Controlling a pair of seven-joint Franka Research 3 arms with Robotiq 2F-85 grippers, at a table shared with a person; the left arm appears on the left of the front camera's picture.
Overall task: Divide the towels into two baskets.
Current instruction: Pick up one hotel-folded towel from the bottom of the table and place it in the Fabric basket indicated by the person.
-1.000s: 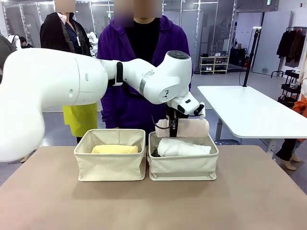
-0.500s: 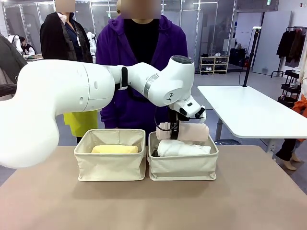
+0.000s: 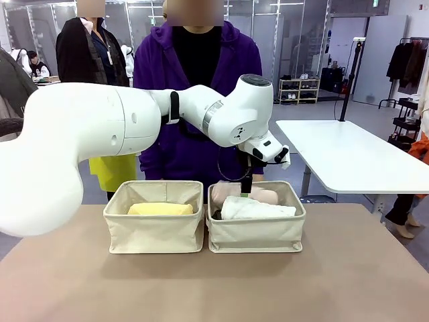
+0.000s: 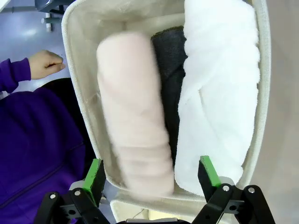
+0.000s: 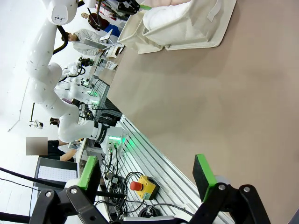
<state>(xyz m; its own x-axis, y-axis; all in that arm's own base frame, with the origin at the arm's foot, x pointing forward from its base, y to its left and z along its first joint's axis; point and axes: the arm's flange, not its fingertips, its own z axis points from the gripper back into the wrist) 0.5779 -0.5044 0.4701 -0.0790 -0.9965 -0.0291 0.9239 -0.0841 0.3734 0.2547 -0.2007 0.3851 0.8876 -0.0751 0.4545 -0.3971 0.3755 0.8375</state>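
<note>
left pincer [image 4: 150, 175] gapes wide, empty, over the right basket [image 3: 255, 234]; cream towel [image 4: 135, 112], blurred, lies beside dark grey towel [image 4: 169, 70] and white towel [image 4: 217, 88]. right pincer [image 5: 147, 175] open, empty.

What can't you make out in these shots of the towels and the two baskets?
- Dark grey towel: left wrist view shows a strip, wedged between the cream towel and white towel.
- Cream towel: blurred in that view.
- Left basket: its wall hides anything under the yellow towel.
</note>
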